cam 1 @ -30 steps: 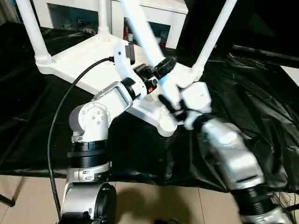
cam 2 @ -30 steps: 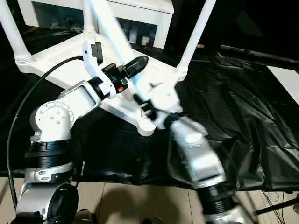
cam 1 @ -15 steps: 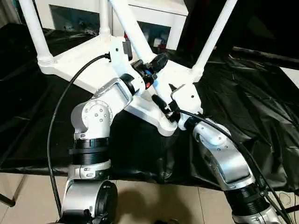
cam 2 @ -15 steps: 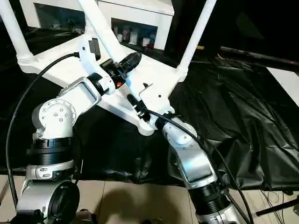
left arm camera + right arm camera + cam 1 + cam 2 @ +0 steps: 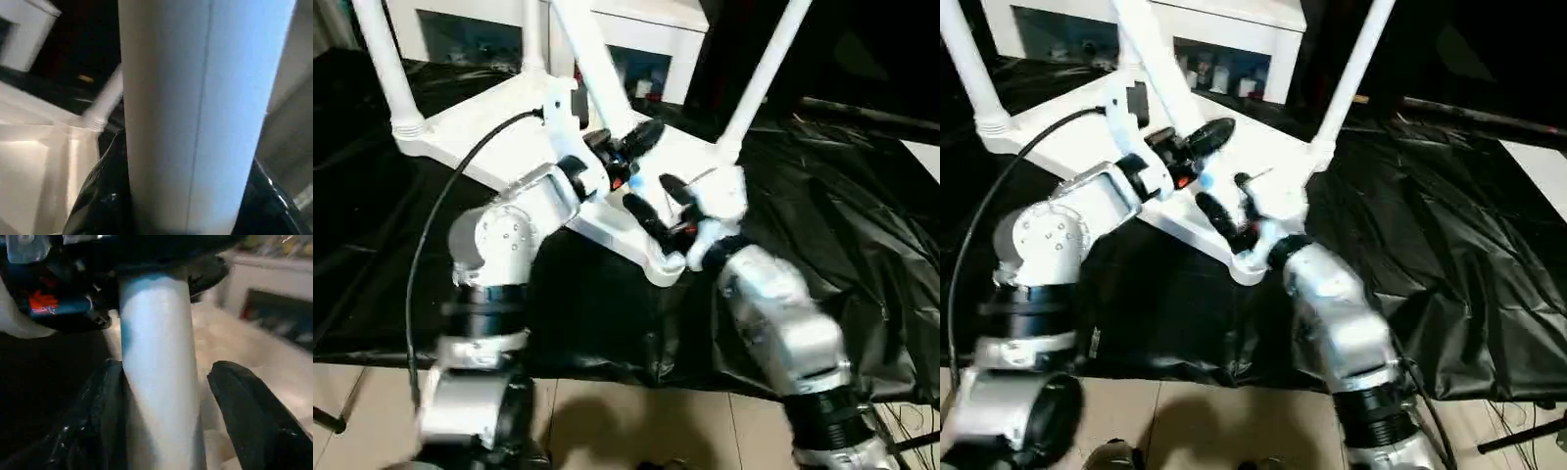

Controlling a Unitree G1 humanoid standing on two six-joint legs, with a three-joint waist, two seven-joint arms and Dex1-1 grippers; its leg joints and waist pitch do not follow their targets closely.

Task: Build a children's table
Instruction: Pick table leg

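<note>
On the black-cloth desk (image 5: 842, 196) the children's table (image 5: 489, 127) lies upside down, ribbed underside up. Three legs stand in their sockets and the near corner socket (image 5: 666, 266) looks unfilled.

The fourth leg (image 5: 592, 49) is off the desk. It slants up and away from you, held above that near corner.

Your left tool (image 5: 631, 147) is clenched round this leg. The left wrist view has the tube packed tight between both black fingers.

Your right tool (image 5: 658, 204) is just below it, beside the leg's lower end, with its fingers spread. In the right wrist view one finger (image 5: 98, 416) sits against the tube and the other (image 5: 244, 401) stands clear with a gap.

What changed: half a second ago the right fingers sat closer together on the lower part of the leg. Now they have let go and splayed, and the right forearm has swung a little (motion blur on both arms). The leg keeps about the same tilt, so all its weight now hangs on the left tool.

My reading is that this is a regrip or a handover of guidance, not an insertion. I cannot tell how close the leg's foot is to the socket because the tools hide it. The leg is not upright, so don't count it as seated. There is a risk of the tube pivoting in a one-handed grip.
</note>
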